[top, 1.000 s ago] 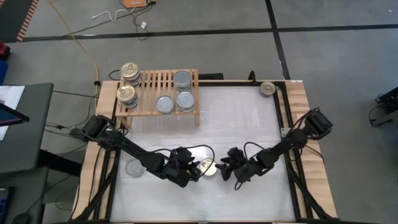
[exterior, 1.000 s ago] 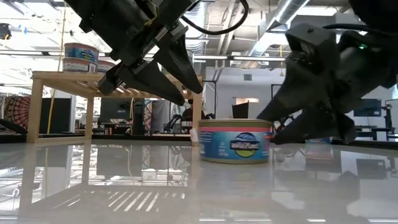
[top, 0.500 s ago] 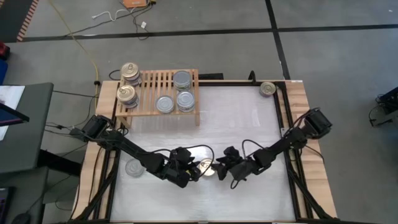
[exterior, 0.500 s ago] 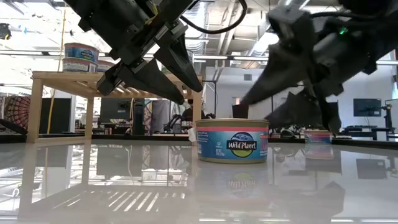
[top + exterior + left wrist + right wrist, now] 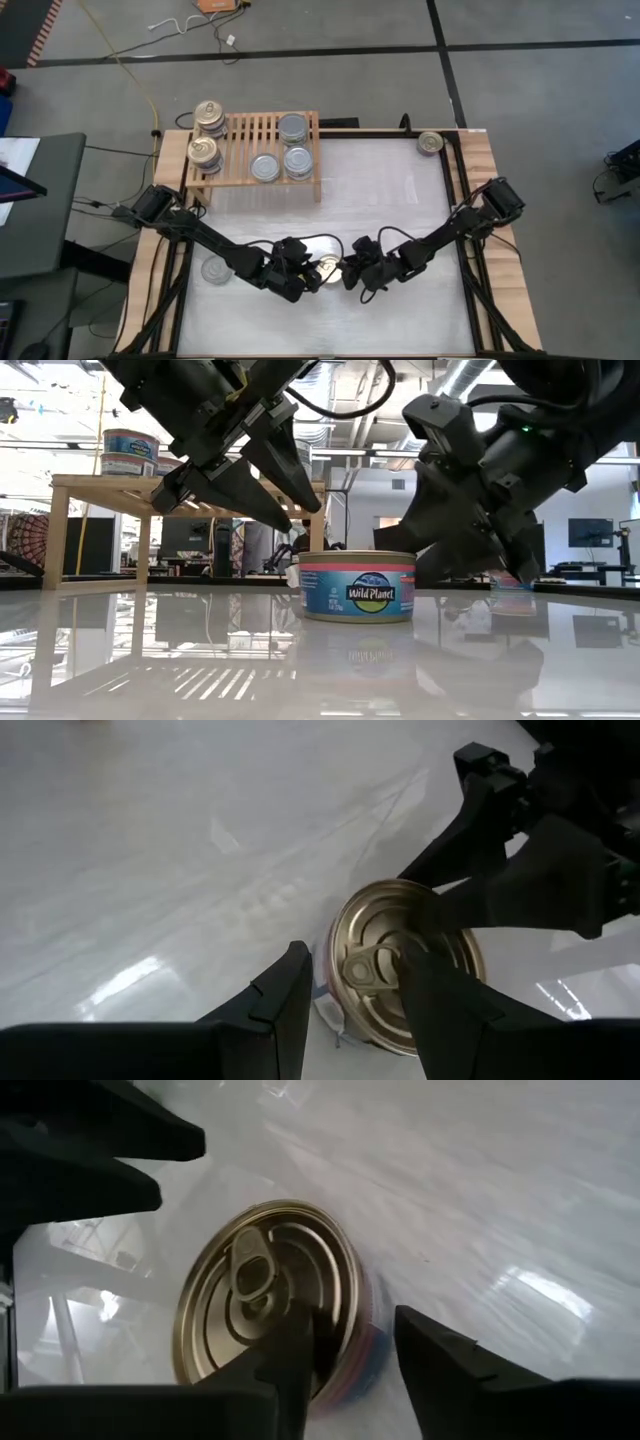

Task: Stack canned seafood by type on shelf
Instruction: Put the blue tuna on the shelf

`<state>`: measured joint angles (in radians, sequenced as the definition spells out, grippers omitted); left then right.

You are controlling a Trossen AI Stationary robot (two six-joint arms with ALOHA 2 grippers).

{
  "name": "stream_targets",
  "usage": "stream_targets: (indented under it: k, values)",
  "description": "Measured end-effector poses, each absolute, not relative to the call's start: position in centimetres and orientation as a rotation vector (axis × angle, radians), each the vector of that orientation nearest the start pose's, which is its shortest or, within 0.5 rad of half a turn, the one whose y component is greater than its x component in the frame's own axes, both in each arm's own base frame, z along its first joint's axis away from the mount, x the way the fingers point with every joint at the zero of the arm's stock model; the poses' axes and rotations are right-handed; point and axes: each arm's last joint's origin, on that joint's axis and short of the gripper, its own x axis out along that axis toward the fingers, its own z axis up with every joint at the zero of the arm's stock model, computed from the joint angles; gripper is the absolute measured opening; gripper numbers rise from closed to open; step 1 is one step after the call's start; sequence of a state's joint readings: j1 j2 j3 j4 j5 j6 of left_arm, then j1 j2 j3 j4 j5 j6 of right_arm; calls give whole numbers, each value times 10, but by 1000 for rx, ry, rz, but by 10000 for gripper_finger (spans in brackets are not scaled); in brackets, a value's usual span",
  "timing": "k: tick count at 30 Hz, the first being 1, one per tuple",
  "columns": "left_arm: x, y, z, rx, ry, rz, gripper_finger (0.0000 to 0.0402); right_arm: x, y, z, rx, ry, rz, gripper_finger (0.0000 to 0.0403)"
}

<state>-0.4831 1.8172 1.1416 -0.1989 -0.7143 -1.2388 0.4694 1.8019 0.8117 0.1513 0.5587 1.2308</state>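
A gold-topped pull-tab can [image 5: 329, 270] stands flat on the white table near its front, also in the low view [image 5: 357, 587]. My left gripper [image 5: 312, 272] hangs open just above its left side, with its fingers [image 5: 285, 485] clear of the lid. My right gripper [image 5: 347, 270] is open and straddles the can's right rim. The wooden shelf [image 5: 255, 180] at the far left carries two gold-topped stacks [image 5: 207, 133] on its left end and three silver-topped cans [image 5: 285, 152] on its right. My right gripper straddles the can's rim [image 5: 362, 1315] on the side toward the table's right. One finger [image 5: 298, 1342] lies over the gold lid and the other [image 5: 432, 1352] stands outside the side wall. The fingers slant down from the right. Whether they bear on the rim I cannot tell.
A silver-topped can [image 5: 215, 270] sits on the table near its left edge. Another can [image 5: 431, 143] rests at the far right corner. The white tabletop between the shelf and the arms [image 5: 380, 200] is free room.
My right gripper has moved toward the table's left and over the can's right rim, its fingers drawing closer together. The can has slid a little toward the left and turned about on the table, still upright.
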Motion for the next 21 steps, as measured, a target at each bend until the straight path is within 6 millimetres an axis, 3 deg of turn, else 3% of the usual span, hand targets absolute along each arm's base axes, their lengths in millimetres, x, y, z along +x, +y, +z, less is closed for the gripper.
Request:
stream_targets:
  k: [10,21]
  values:
    - [341,-147,185,-728,448,630,141,300,128,123,717,569,-493,92]
    - [346,-136,184,-768,449,652,141,298,109,133,594,612,-517,71]
